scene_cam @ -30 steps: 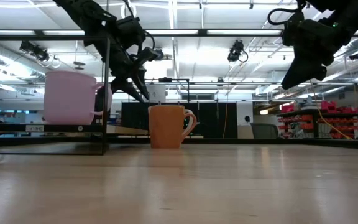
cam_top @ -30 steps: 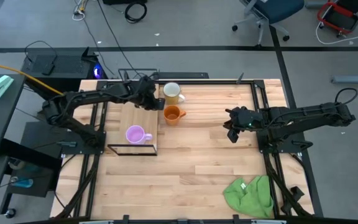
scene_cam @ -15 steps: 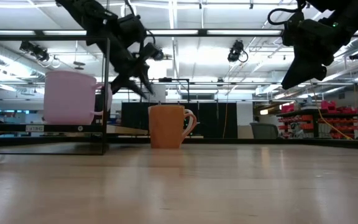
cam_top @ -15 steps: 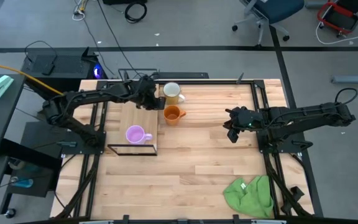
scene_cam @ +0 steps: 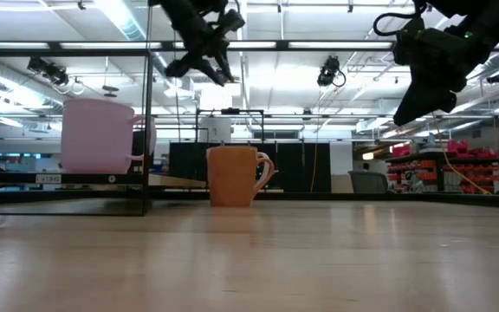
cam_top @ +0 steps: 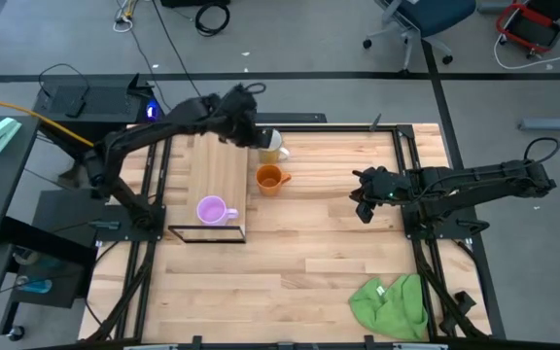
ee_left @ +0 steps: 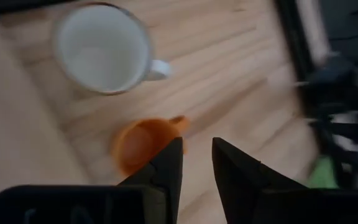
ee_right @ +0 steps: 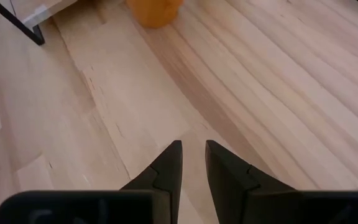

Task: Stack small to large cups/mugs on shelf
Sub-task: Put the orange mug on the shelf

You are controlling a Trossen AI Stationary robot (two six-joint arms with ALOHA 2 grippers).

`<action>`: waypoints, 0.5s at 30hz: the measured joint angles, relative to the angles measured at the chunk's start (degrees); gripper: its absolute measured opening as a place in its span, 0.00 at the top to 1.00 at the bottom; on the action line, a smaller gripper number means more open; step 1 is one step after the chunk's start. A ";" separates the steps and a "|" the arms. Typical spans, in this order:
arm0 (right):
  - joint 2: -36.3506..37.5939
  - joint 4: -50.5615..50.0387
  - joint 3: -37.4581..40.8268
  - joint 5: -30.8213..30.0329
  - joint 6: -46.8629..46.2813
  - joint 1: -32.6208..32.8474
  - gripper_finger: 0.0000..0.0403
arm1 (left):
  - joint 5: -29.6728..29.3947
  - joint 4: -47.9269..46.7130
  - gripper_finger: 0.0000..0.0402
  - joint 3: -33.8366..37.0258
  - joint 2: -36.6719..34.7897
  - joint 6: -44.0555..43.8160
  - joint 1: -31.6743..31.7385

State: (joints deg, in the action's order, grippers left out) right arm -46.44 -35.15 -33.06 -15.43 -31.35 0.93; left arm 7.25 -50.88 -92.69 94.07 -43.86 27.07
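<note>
- The right gripper [ee_right: 193, 163] hangs over bare planks of the table [ee_right: 278, 93] — its two dark jaws nearly together, with only a thin gap and nothing between them.
- Well beyond the jaws stands the orange mug [ee_right: 155, 10], only its lower part in view.
- Beside the mug, a black frame leg [ee_right: 18, 23] of the shelf meets the table.

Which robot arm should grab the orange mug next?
Probably the left. The left gripper hangs just behind the orange mug, beside the shelf. The right gripper waits farther off across the table.
</note>
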 joint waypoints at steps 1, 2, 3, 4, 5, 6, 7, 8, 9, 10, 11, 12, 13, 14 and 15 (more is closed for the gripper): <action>-0.02 -0.22 0.00 0.03 0.00 0.02 0.81 | -1.64 -4.13 0.77 -3.11 1.36 0.42 -0.02; -0.02 -0.57 0.00 0.01 0.00 0.02 0.81 | -3.51 -8.17 0.77 -5.93 2.80 0.74 -0.28; 0.00 -0.66 0.00 0.01 -0.06 0.02 0.81 | -5.27 -12.58 0.77 -8.29 4.23 1.02 -0.49; 0.00 -0.78 0.00 0.01 -0.20 0.00 0.81 | -6.96 -17.06 0.77 -10.16 5.64 1.08 -0.83; -0.01 -1.18 0.00 0.02 -0.25 0.02 0.81 | -8.37 -19.67 0.77 -11.33 6.89 1.08 -1.39; 0.00 -1.50 0.00 0.01 -0.28 0.00 0.81 | -9.06 -20.65 0.77 -11.90 7.87 1.09 -1.93; -0.02 -1.54 0.00 0.02 -0.30 0.02 0.81 | -9.11 -21.24 0.77 -11.97 8.65 1.06 -2.59; 0.00 -1.56 0.00 0.01 -0.36 0.00 0.81 | -9.09 -21.52 0.77 -11.96 9.47 1.07 -3.44; 0.00 -1.57 0.00 0.02 -0.52 0.02 0.81 | -8.94 -21.13 0.77 -11.95 10.28 1.17 -4.23; -0.02 -1.64 0.00 0.03 -0.67 0.02 0.81 | -8.86 -21.12 0.77 -11.95 11.22 1.42 -4.94; 0.00 -1.71 0.00 0.02 -0.99 0.01 0.81 | -8.85 -21.41 0.77 -11.95 12.11 1.76 -5.59; 0.00 -1.82 0.00 0.01 -1.29 0.00 0.81 | -8.75 -21.63 0.77 -11.93 12.96 2.41 -6.07; -0.02 -2.08 0.00 0.03 -1.55 0.02 0.81 | -8.75 -22.16 0.77 -11.93 13.81 2.81 -6.37; 0.00 -2.21 0.00 0.03 -1.70 0.00 0.81 | -8.71 -23.09 0.77 -11.93 14.54 3.07 -6.47; -0.02 -2.19 0.00 0.03 -1.70 0.01 0.81 | -8.80 -23.99 0.77 -11.93 15.34 3.14 -6.43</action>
State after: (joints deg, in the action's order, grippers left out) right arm -46.45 -37.34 -33.06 -15.40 -33.06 0.93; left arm -1.54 -74.88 -104.62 109.41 -40.72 20.64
